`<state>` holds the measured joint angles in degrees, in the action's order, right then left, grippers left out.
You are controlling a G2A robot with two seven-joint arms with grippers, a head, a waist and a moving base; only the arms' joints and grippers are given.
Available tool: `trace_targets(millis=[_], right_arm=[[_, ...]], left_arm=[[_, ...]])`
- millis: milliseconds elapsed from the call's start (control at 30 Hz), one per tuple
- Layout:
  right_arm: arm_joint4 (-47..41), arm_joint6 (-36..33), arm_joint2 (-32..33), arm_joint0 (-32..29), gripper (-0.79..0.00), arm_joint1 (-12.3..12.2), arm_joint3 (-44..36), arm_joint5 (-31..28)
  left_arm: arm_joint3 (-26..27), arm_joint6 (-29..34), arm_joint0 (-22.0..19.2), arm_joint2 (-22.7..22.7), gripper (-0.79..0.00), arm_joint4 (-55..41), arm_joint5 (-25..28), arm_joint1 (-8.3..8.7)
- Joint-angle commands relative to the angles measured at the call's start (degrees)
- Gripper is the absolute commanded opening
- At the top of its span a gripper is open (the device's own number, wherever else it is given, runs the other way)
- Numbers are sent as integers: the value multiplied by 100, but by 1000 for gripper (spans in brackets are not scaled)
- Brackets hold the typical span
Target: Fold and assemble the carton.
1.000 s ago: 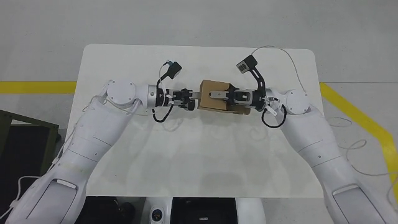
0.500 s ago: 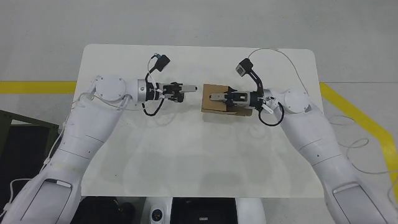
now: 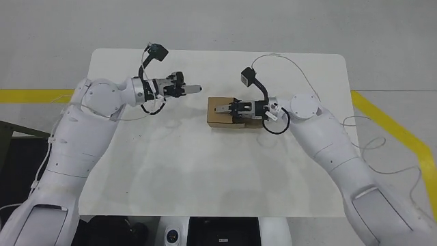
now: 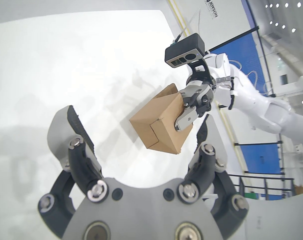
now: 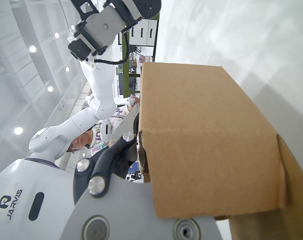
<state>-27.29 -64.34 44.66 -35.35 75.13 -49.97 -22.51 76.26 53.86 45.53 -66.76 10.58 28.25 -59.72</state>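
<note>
The brown carton (image 3: 229,114) is folded into a box shape and sits near the table's middle. My right gripper (image 3: 224,109) is shut on one of its walls at the open end, as the left wrist view shows (image 4: 187,117). In the right wrist view the carton (image 5: 204,138) fills the near field, with one finger (image 5: 127,126) pressed along its outer side; the other finger is hidden. My left gripper (image 3: 193,89) hangs open and empty, apart from the carton, to its far left. From its own wrist, the gripper (image 4: 136,116) faces the carton's closed end (image 4: 156,126).
The white table (image 3: 136,178) is bare around the carton, with wide free room at the front and both sides. A yellow floor line (image 3: 41,96) runs beyond the table's side edges. Cables trail from the right arm (image 3: 321,75).
My left gripper has drawn back from the carton's end to the left and farther away. The right gripper has carried the carton a little leftward.
</note>
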Motion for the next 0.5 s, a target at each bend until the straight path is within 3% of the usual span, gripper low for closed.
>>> trace_targets(millis=[0, 133, 233, 300, 467], right_arm=[[-10, -12, -87, 81, -785, 70, 200, -48], [-42, -58, -219, 211, -730, 197, 529, -133], [-44, -109, -281, 281, -526, 269, 732, -186], [-23, -141, -306, 333, -462, 306, 836, -206], [7, -266, -291, 398, -403, 340, 965, -221]], left_arm=[[12, -136, 22, -20, 0, 430, 307, 27], [58, -353, 86, -33, 0, 1148, 883, 77], [90, -508, 125, -59, 0, 1570, 1156, 111], [122, -513, 135, -63, 0, 1730, 1183, 125], [122, -513, 135, -63, 0, 1730, 1183, 125]])
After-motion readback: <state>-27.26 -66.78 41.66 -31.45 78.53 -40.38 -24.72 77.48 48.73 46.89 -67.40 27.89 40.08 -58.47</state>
